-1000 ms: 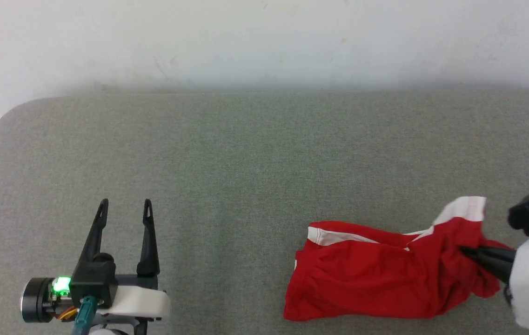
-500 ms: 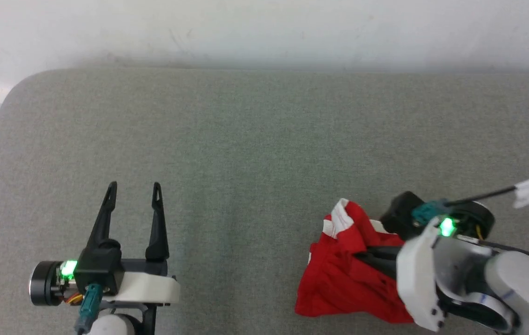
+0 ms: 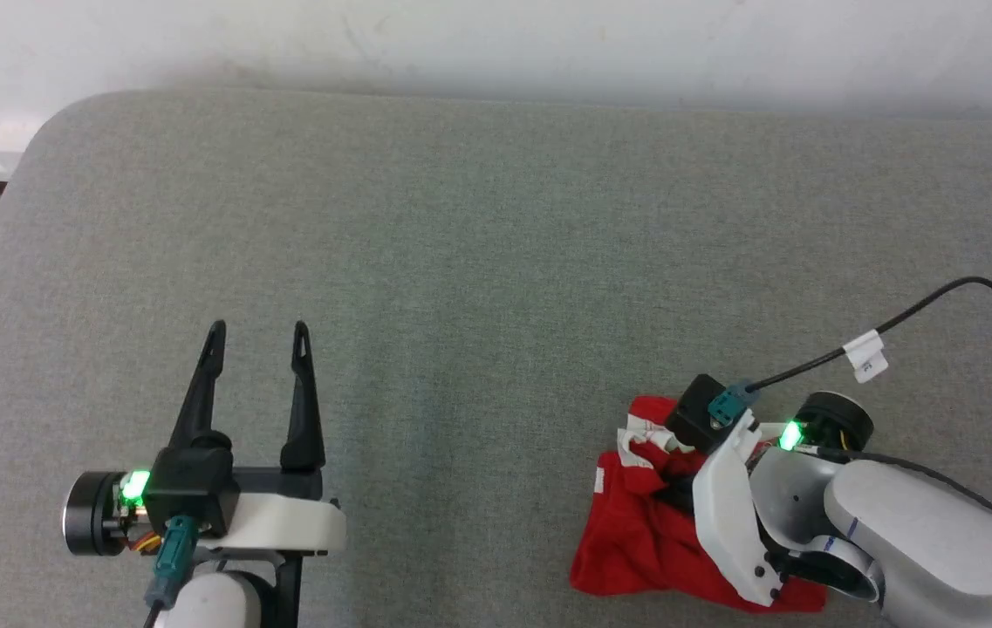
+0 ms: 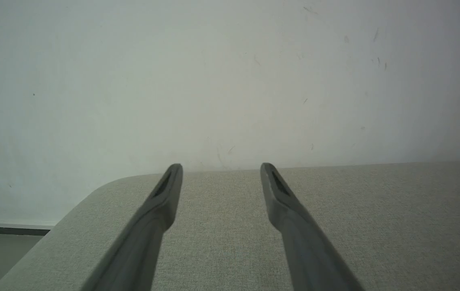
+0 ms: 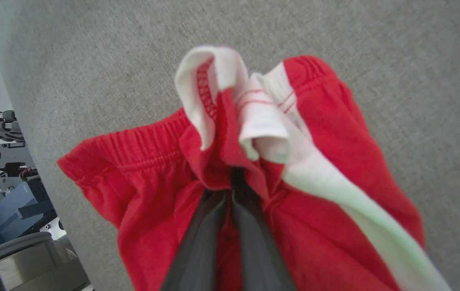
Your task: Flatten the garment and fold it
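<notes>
Red garment (image 3: 635, 541), at five o'clock on the grey cushion (image 3: 496, 262), is now bunched, no longer stretched out; right gripper (image 5: 233, 176) stays clamped on its cloth; left gripper (image 3: 256, 336), seven o'clock, fingers apart; flattening likely remains undone.

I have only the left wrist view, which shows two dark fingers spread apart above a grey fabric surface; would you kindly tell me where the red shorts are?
Observer: The bright red thin-fabric shorts lie on the grey fabric surface at the robot's right side, close to its near edge.
Operator: Thank you. Is anything holding them?
Observer: Yes, the right gripper is shut on a pinch of red cloth just below the white hem band.
Operator: Are they lying flat?
Observer: No, they are bunched up, with the elastic waistband gathered and the hem curled over.
</notes>
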